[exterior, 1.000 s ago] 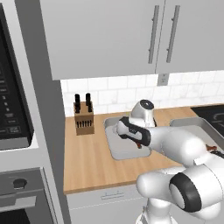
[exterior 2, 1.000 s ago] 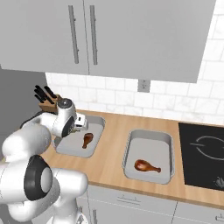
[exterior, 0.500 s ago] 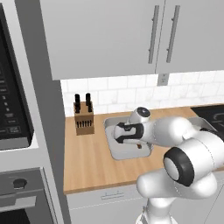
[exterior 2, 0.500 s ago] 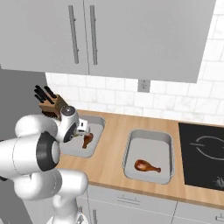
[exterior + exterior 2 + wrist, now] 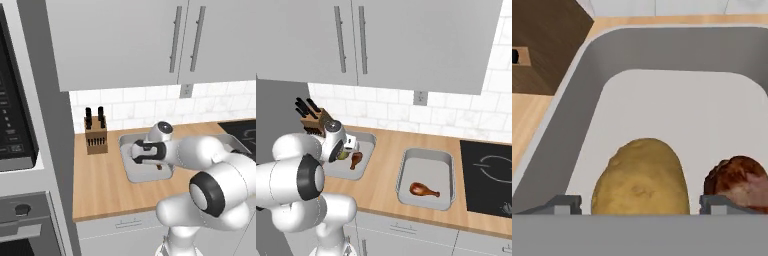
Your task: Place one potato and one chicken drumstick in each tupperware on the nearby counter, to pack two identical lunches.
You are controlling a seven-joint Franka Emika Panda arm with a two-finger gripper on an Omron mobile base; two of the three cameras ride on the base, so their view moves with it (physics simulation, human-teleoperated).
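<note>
The gripper point(image 5: 635, 202) stands wide open over the left tupperware point(image 5: 587, 95), its two fingertips point(image 5: 562, 204) set to either side of a potato point(image 5: 640, 177) with gaps on both flanks, so the potato is released and lies on the tub floor directly under the hand; half a second ago the hand was lower and closer in over this tub, and now its jaws have spread, which reads as the drop just made. Just right of the potato, touching or nearly touching it, lies a drumstick point(image 5: 738, 181), so this tub now looks complete with one of each. From the right base view the hand point(image 5: 338, 147) hangs over the near-left part of that tub point(image 5: 363, 160), with the drumstick point(image 5: 355, 159) beside it. Well off to the right along the counter point(image 5: 387, 170), the second tupperware point(image 5: 406, 175) holds a drumstick point(image 5: 424, 190) alone. Behind and left of the hand stands the knife block point(image 5: 94, 135). I judge that one potato for the right tub is what remains
</note>
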